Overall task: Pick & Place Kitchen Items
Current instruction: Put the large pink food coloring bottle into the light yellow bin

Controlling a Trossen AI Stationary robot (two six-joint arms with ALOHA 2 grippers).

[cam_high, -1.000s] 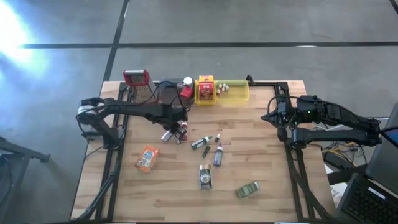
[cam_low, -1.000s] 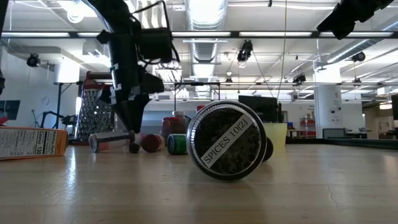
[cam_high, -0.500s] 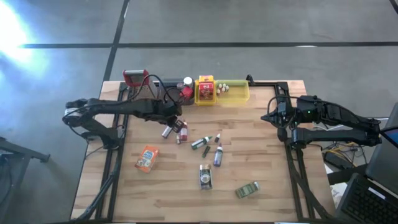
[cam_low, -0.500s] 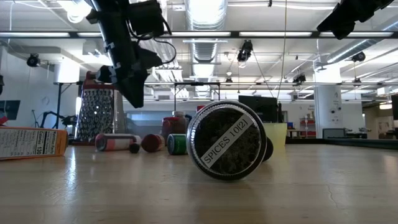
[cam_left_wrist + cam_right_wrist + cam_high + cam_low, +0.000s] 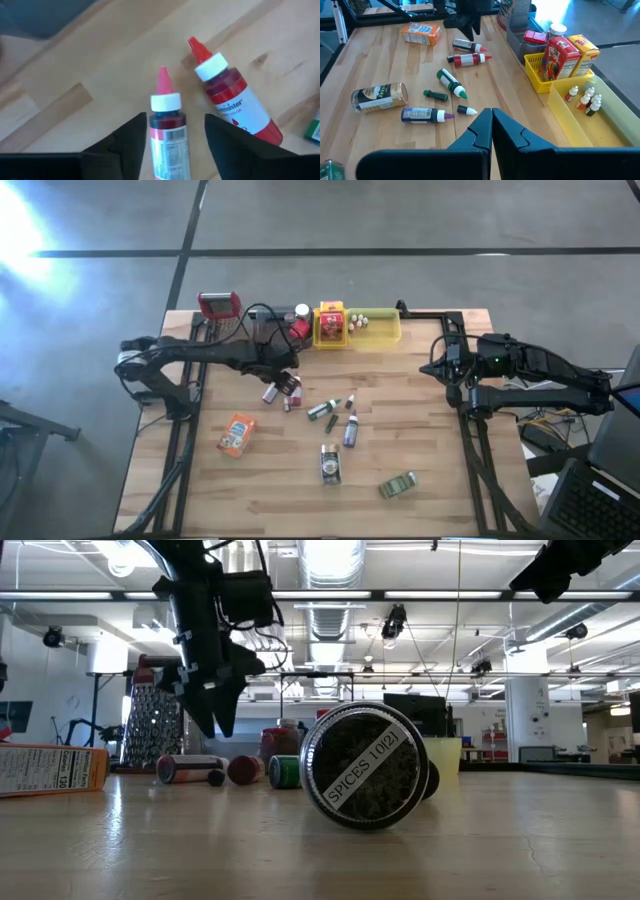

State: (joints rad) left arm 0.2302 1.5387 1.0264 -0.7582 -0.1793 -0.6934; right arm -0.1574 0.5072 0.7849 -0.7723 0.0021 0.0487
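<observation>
The left claw (image 5: 172, 132) hangs with fingers apart over two red-tipped bottles (image 5: 167, 135) lying mid-table toward the far edge. By the table's right edge, the right claw (image 5: 492, 127) waits, fingers pressed together.

left gripper (image 5: 170, 135) fingers apart, right gripper (image 5: 491, 131) closed

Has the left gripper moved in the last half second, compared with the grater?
Yes. In the low view the left gripper has come down and a little away from the grater, toward the lying red-tipped bottles. Its fingers are open above one.
</observation>
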